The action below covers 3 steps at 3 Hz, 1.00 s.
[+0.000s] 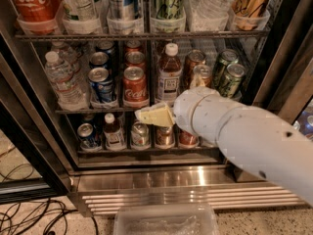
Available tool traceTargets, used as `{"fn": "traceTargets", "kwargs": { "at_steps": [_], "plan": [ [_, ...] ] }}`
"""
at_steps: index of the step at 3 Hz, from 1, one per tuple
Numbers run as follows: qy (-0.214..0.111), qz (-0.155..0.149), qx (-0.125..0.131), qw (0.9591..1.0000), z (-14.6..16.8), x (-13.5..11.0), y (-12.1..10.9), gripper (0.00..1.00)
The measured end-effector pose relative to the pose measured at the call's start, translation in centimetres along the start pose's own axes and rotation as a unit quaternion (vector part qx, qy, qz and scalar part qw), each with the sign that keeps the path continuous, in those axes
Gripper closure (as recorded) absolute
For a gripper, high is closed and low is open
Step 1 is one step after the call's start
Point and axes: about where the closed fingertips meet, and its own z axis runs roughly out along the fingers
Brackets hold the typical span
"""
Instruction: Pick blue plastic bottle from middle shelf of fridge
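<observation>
The bottle [169, 76] stands upright on the middle shelf [93, 111] of the fridge [146, 179], with a red can [135, 86] at its 9 o'clock. The tool [154, 116] sits at the bottle's 6 o'clock, level with the shelf's front rail. It is released.

big red can [29, 1]: "Coca-Cola", white script
red can [135, 87]: Coca-Cola script too, pretty sure
gripper [154, 115]: at the middle shelf [98, 110] front rail, just below the bottle
</observation>
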Motion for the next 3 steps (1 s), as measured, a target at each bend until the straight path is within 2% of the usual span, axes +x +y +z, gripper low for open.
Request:
{"fn": "traceTargets", "kwargs": {
  "at_steps": [1,3],
  "plan": [
    [-0.012,-0.009,0.021,0.9997,0.23,0.58,0.39,0.00],
    [-0.036,-0.012,0.063,0.9973,0.62,1.53,0.14,0.10]
  ]
}}
